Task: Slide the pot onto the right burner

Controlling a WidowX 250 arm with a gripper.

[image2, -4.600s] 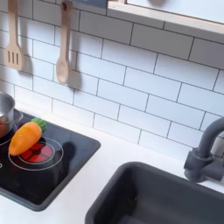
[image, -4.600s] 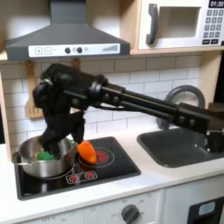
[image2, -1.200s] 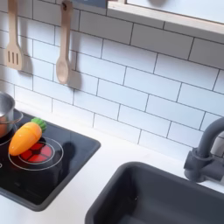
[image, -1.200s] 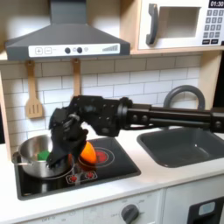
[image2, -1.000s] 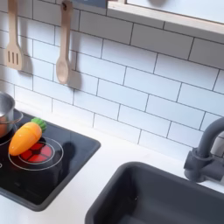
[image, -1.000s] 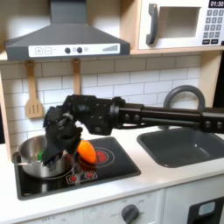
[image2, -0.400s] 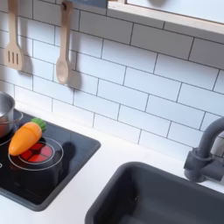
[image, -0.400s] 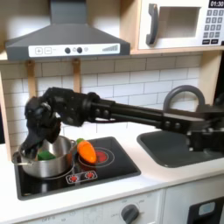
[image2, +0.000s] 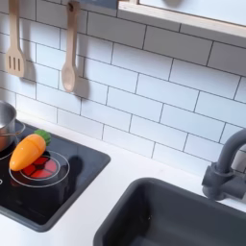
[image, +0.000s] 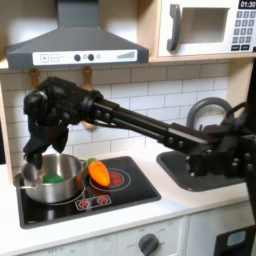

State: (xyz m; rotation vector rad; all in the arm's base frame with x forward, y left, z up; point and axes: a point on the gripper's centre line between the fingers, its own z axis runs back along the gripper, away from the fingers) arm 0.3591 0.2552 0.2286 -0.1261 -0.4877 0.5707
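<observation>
The shiny silver pot [image: 50, 184] stands on the left burner of the black stovetop [image: 130, 190] with something green [image: 52, 178] inside it. The second exterior view catches its rim [image2: 5, 123] at the left edge. An orange carrot toy [image: 99, 173] lies on the right burner's red rings [image: 116, 179], close beside the pot, and the carrot [image2: 27, 151] also lies on the burner [image2: 43, 170] in the second exterior view. My black gripper [image: 35, 154] hangs just above the pot's left rim. Its fingers are too dark to tell open from shut.
A wooden spatula [image2: 16, 50] and spoon [image2: 69, 60] hang on the tiled wall behind the stove. A dark sink [image: 208, 165] with a curved faucet [image: 206, 108] lies to the first exterior view's right. A range hood [image: 75, 45] overhangs the stove.
My arm has swung from the pot's right side to its left rim. Pot and carrot have stayed where they were.
</observation>
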